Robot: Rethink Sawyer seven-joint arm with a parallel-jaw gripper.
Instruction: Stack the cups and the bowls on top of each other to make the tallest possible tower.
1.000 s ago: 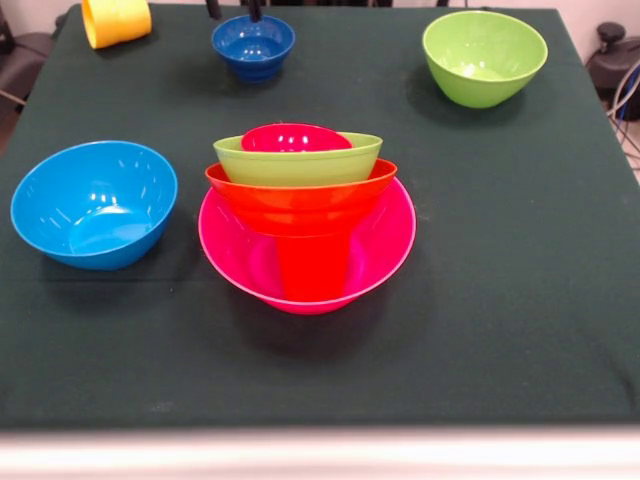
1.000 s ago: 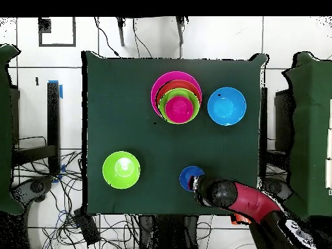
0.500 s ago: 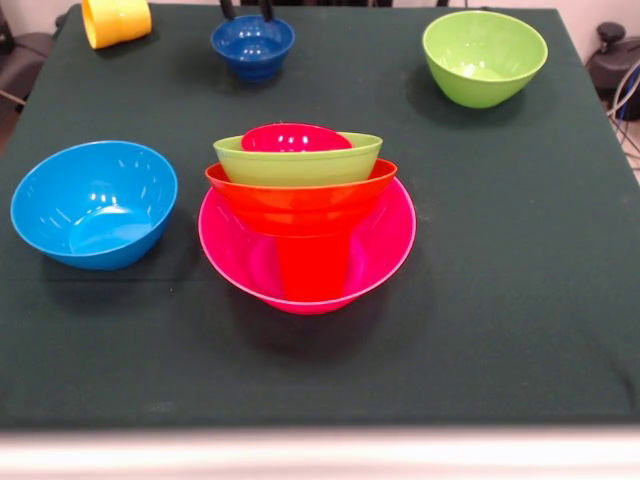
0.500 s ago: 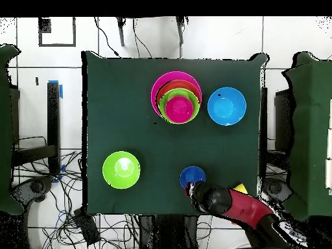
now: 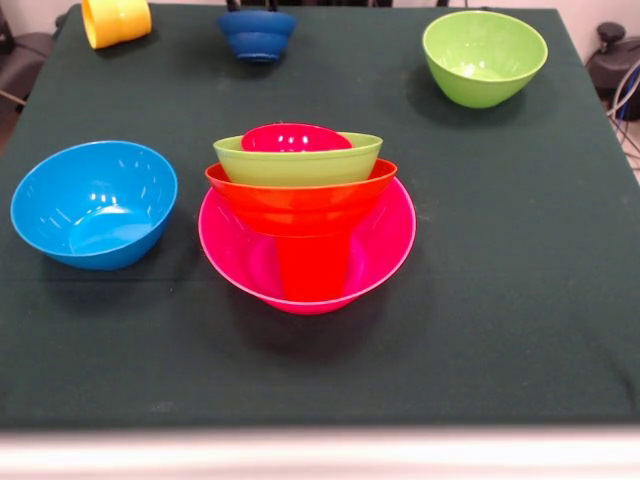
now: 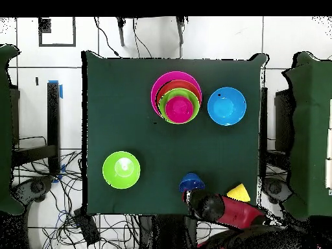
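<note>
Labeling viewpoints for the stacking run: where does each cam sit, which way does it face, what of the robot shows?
Front view: across the table, facing the robot; only the pincer tips show, at the small dark blue bowl.
Overhead view: above, looking straight down; the red and black arm enters from the bottom edge.
Shared: the tower, the light blue bowl, the lone lime green bowl, the yellow cup.

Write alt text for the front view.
A stack of glossy plastic bowls sits mid-table: small red in lime green in orange, over a red cup, inside a wide pink bowl. A light blue bowl sits left, a lime green bowl far right, a small dark blue bowl and yellow cup far back.
</note>
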